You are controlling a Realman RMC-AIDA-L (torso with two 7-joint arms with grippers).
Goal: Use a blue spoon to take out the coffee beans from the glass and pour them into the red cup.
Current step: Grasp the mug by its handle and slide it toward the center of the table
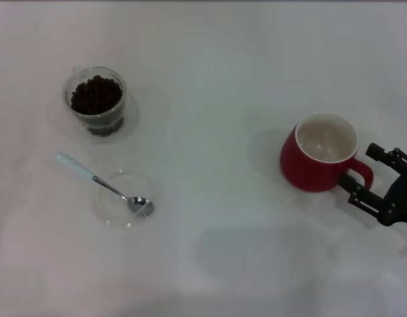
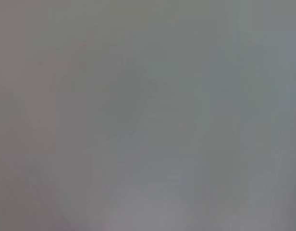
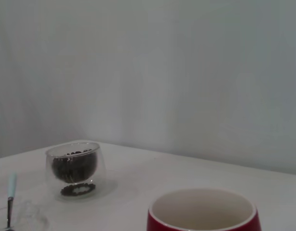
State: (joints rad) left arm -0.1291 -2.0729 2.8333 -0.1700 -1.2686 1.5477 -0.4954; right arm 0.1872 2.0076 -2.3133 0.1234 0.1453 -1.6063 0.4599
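My right gripper (image 1: 362,176) sits at the red cup's (image 1: 318,160) four o'clock, fingers spread around its handle.

A plain white table (image 1: 210,264) fills the head view, evenly lit, with soft faint shadows on its surface. Beyond the table's far edge rises a bare pale grey wall (image 3: 186,72), showing faint vertical streaks of shading.

no text, label, brand, number or sign can be read anywhere in these views.
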